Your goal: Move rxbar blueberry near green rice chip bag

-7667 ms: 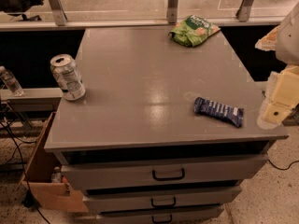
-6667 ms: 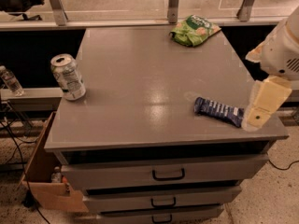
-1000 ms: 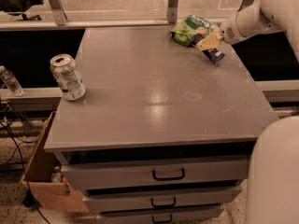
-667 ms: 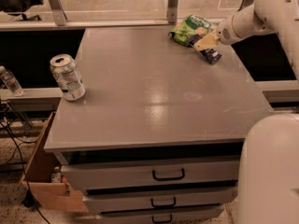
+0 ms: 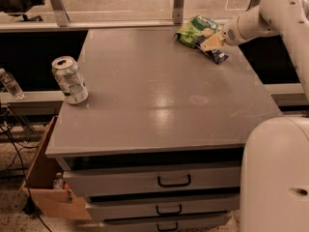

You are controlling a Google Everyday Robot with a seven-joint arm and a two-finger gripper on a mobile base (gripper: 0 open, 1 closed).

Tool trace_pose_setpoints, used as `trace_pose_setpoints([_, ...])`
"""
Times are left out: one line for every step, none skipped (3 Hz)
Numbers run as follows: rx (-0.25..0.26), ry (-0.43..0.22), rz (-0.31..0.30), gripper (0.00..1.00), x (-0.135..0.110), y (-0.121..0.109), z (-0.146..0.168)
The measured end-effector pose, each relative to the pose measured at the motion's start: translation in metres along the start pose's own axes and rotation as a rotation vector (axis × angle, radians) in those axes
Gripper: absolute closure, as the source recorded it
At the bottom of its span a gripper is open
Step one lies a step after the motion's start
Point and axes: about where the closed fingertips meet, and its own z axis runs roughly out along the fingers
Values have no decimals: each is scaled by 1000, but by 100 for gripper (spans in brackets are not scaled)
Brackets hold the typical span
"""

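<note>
The green rice chip bag [image 5: 195, 30] lies at the far right of the grey table top [image 5: 159, 95]. The rxbar blueberry [image 5: 217, 55], in a dark blue wrapper, sits right beside the bag's right edge, at or just above the table. Both its ends show. My gripper [image 5: 209, 42] reaches in from the right on the white arm [image 5: 263, 18], opening over the bar's middle, and its cream fingers touch the bag's right side.
A silver drink can [image 5: 70, 79] stands at the table's left edge. A cardboard box [image 5: 46, 178] sits on the floor at the lower left, with a plastic bottle [image 5: 10, 83] further left. Drawers [image 5: 174, 181] run under the table. My white base [image 5: 275, 178] fills the lower right.
The bar, which lay at the table's front right several seconds ago, is now beside the green bag. Over the last second it has hardly moved, and my gripper is opening.
</note>
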Motion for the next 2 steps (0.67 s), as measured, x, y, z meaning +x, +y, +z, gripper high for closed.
trace_pose_setpoints([15, -1, 1, 0, 2, -6, -3])
trace_pose_setpoints([15, -1, 1, 0, 2, -6, -3])
